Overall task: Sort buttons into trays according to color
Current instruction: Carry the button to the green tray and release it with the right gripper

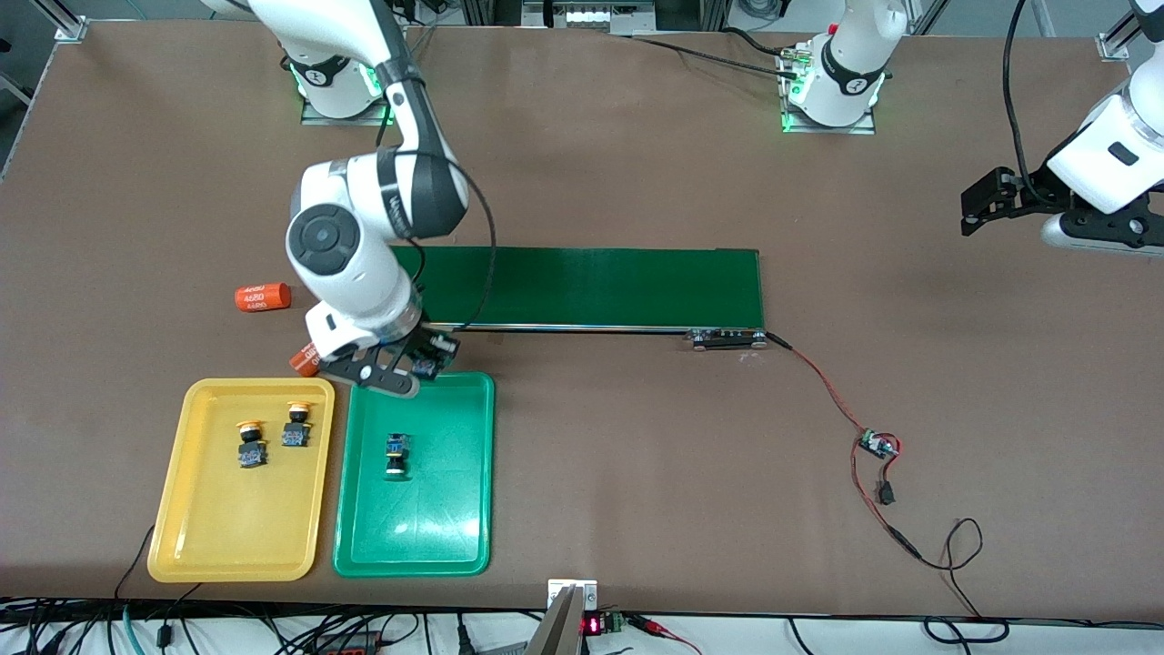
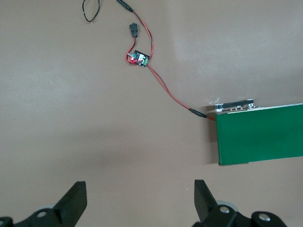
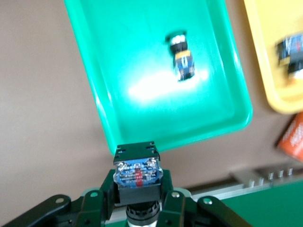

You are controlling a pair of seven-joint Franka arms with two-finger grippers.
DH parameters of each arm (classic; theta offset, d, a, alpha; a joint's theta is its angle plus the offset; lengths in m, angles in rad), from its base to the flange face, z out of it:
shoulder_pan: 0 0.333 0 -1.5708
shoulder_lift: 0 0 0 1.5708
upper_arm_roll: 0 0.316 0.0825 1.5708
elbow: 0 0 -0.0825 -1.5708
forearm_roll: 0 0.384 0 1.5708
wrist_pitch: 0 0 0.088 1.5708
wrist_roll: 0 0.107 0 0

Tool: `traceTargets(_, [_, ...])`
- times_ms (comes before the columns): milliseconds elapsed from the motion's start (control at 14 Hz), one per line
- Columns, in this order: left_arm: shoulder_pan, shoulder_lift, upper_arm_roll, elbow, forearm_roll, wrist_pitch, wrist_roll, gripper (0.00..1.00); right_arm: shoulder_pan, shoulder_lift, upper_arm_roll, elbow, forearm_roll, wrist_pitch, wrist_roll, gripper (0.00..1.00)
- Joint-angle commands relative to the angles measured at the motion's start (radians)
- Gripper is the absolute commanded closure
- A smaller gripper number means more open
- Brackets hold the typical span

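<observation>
Front view: I'm carrying a button [image 1: 426, 364] in my right gripper [image 1: 414, 364], over the edge of the green tray [image 1: 414, 546] nearest the belt [image 1: 591, 287]. Two yellow-capped buttons [image 1: 251, 444] [image 1: 296, 424] are sitting in the yellow tray [image 1: 232, 555], one button [image 1: 396, 453] is lying in the green tray. An orange cylinder [image 1: 263, 297] is reading "4680". My left gripper [image 1: 987, 202] is waiting off the belt's end. Left wrist view: its fingers [image 2: 75, 201] are spread, holding nothing, over bare table by the red wire [image 2: 165, 90]. Right wrist view: fingers [image 3: 173, 203] are pinching the held button's black body [image 3: 137, 177], blue-and-red label facing up, text unreadable, cap down and barely showing. I'm judging it light, rigid, hard plastic; gripping the blocky body's flat sides, since the round cap would slip.
</observation>
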Motion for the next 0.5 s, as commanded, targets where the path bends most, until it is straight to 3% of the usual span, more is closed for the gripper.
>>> traceTargets(0, [-0.002,0.0,0.0,0.013,0.014,-0.008,-0.003,0.0,-0.06,0.155,0.023,0.186,0.007,-0.004,-0.036,1.0])
traceTargets(286, [-0.002,0.0,0.0,0.013,0.015,-0.008,-0.003,0.0,-0.223,0.249,0.165,0.295,0.005,0.109,-0.093,1.0])
traceTargets(429, [-0.002,0.0,0.0,0.013,0.015,-0.008,-0.003,0.0,-0.267,0.285,0.183,0.324,0.004,0.13,-0.14,1.0])
